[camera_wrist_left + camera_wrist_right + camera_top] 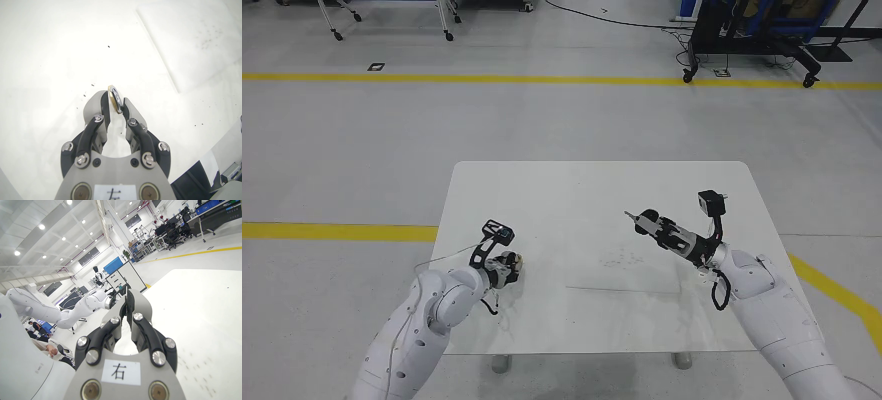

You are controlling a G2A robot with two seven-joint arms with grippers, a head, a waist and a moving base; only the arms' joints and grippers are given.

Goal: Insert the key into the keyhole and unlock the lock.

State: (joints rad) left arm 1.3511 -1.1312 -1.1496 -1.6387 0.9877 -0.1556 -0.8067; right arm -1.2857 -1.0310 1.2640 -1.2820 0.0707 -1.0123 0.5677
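The lock (115,101) is brass-gold with a silver face, the table (592,200) white with dark specks.

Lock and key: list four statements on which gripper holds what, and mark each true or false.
1. The left gripper has the lock between its jaws. True.
2. The key is inside the lock. False: the right gripper holds it, well apart from the lock.
3. The right gripper's jaws are shut on the key. True.
4. The lock sits in the right gripper. False: the left gripper holds it.
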